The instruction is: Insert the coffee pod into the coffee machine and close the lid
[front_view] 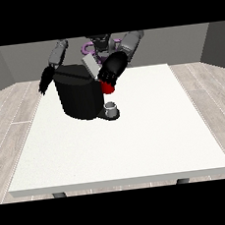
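Note:
The black coffee machine (78,96) stands on the white table (137,141) at the back left. Its grey lid (90,65) is tilted up. The hand at the view's right (111,71) is at the machine's front top corner, just below the raised lid and with a red thing in its fingers (109,88). What that hand holds is the coffee pod. The hand at the view's left (46,82) hangs beside the machine's far left side with its fingers pointing down, holding nothing. A small grey thing (112,108) sits on the machine's base.
The table's near edge (122,181) runs across the bottom. Wide white surface lies in front of and to the right of the machine. The robot's torso (99,45) is behind the machine.

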Controlling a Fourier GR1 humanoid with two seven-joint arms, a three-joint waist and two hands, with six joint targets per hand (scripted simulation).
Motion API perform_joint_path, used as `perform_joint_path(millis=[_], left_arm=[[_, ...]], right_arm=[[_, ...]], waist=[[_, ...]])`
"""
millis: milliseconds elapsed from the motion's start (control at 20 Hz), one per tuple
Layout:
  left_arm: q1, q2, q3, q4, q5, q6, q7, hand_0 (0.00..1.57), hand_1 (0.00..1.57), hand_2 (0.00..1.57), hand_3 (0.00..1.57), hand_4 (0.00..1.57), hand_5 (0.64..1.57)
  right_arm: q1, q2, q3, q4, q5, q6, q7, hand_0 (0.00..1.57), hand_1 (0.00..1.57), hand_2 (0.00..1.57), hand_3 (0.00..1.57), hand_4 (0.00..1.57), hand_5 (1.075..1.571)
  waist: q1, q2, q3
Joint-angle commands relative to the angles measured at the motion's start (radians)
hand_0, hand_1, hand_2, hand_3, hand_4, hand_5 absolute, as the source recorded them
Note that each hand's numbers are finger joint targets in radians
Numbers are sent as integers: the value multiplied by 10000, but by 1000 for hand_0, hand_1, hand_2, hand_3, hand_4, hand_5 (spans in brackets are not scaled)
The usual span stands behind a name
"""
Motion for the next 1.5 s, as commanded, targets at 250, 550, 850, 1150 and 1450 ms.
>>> perform_joint_path(millis=[250,550,850,1150,1450], left_arm=[[-483,389,246,303,-156,392,-142,1224,1224,1202,978,0,1571],[44,544,-92,88,-595,1090,-1004,1088,1088,1075,800,0,1571],[-59,746,-49,228,-837,1325,-871,510,510,776,600,0,1571],[152,691,-28,266,-897,1480,-1067,0,0,565,474,0,1571],[-15,657,-53,320,-942,1046,-933,0,0,362,253,0,1571]], right_arm=[[-441,-71,108,-181,76,80,277,0,0,0,0,71,1571],[-34,48,246,-270,218,-43,147,0,0,0,0,185,1571],[-124,-188,232,-452,278,88,331,0,0,0,0,207,1571],[-202,-307,-16,-237,241,-12,239,0,0,0,0,0,1571],[153,18,171,82,199,35,33,0,0,0,0,144,1571]], waist=[[-437,507,-14],[-348,584,-17],[-519,494,-14],[-242,647,-15],[-70,163,-12]])
